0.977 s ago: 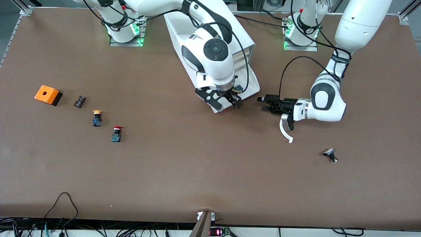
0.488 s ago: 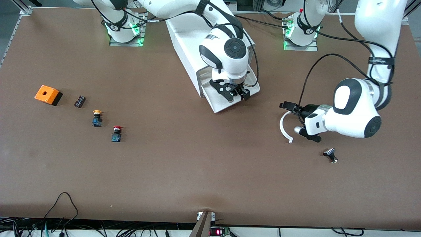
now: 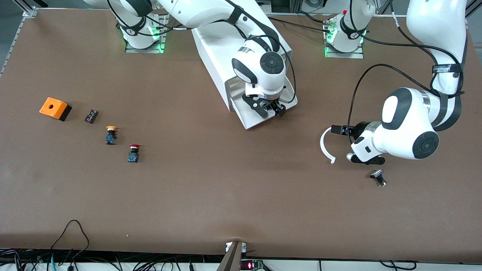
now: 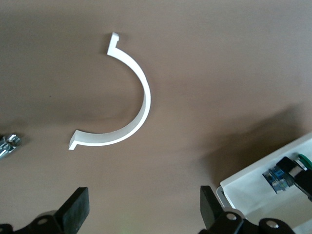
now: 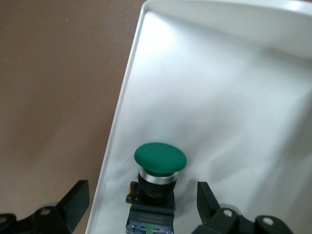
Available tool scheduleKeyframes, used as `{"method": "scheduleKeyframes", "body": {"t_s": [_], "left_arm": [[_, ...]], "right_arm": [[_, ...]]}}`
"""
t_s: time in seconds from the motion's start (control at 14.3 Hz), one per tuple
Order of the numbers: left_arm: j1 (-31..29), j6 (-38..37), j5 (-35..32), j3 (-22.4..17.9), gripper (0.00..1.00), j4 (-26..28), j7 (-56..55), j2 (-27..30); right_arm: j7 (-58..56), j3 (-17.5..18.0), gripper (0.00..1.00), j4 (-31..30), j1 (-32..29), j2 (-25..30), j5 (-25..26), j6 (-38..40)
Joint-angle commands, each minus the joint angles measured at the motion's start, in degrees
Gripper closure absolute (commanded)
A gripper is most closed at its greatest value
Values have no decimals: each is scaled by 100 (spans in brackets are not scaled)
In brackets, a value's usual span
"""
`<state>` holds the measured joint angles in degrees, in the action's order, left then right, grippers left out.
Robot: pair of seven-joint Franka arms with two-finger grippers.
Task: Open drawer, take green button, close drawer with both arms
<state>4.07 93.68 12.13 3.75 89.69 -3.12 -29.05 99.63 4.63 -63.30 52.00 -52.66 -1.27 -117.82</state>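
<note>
No readable writing shows on the objects. The drawer [image 3: 251, 116] is pulled out of the cabinet [image 3: 222, 45], and the button [image 5: 159, 168] lies in it. The right gripper [image 3: 269, 109] hangs over the drawer with fingers [image 5: 74, 201] wide on both sides of the button, not touching. The left gripper [image 3: 348, 145], also wide open, is over the table [image 3: 226, 195] by a white curved piece [image 3: 324, 145], and it has moved back from the drawer. Red button [image 3: 133, 152] and yellow button [image 3: 110, 134] lie toward the right arm's end.
</note>
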Motion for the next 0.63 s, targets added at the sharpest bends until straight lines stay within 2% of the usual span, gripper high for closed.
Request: {"method": "scheduleKeyframes", "body": {"t_s": [0.0,0.07,0.14,0.56], "left_arm": [[-37,-148,-149,3,0,-215,-189,-241],[-38,-157,-149,-6,0,-215,-189,-294],[-38,-218,-149,-23,0,-215,-189,-356],[33,-245,-158,-32,0,-224,-197,-391]], "right_arm": [[136,2,47,204,73,-130,-14,-31],[40,11,78,213,65,-130,-84,-40],[-118,11,100,213,56,-130,-206,-31],[-444,-6,100,248,65,-34,-234,109]]}}
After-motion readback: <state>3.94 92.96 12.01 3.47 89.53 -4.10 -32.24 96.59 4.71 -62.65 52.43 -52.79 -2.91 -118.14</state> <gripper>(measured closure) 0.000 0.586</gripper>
